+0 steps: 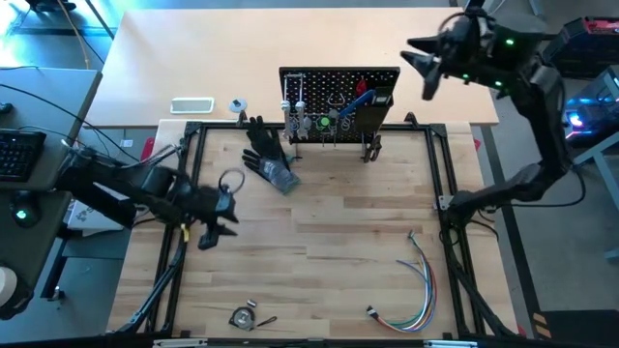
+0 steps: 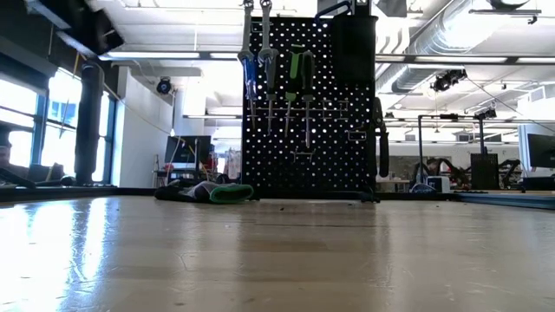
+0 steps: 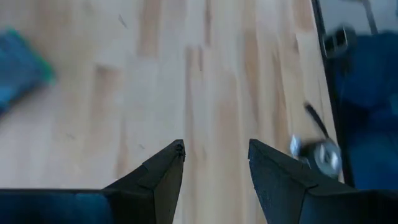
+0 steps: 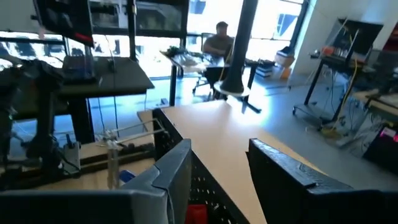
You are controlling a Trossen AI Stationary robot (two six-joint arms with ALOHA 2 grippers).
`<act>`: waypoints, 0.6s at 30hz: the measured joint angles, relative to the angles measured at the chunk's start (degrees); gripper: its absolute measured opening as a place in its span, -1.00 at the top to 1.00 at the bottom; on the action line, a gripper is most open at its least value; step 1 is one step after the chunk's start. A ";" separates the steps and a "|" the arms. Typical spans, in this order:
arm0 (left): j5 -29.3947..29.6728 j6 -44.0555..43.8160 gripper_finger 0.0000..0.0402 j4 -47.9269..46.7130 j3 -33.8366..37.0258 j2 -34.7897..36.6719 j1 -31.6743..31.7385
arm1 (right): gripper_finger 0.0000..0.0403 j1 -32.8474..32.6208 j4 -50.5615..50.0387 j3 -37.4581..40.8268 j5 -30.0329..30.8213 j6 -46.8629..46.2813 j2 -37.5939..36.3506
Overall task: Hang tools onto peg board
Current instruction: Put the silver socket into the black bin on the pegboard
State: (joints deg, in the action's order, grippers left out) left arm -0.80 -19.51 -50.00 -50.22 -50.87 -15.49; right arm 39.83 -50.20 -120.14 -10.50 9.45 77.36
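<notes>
Wooden desk [image 1: 329,242] carries the peg board [image 1: 338,85] at its back edge, with most tools [image 1: 319,121] hung already. Right pincer [image 1: 423,60] hovers released and empty above the board; left pincer [image 1: 221,215], also released, waits near the desk's left side, so little seems left.

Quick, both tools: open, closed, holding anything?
Left tool: open, empty, low over the bare table.
Right tool: open, empty, raised above the peg board.

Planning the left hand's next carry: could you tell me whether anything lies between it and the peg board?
Yes: the black glove lies on the table between the left hand and the peg board, close before the board's left part.
</notes>
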 joint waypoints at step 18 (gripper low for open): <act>2.63 -17.90 0.14 33.22 16.33 -15.83 -22.45 | 0.25 -10.03 -10.89 0.00 0.04 3.55 -5.24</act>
State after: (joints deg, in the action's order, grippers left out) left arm 1.83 -37.41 -16.79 -33.89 -66.70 -37.94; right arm 29.79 -61.09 -120.14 -10.46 13.00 72.12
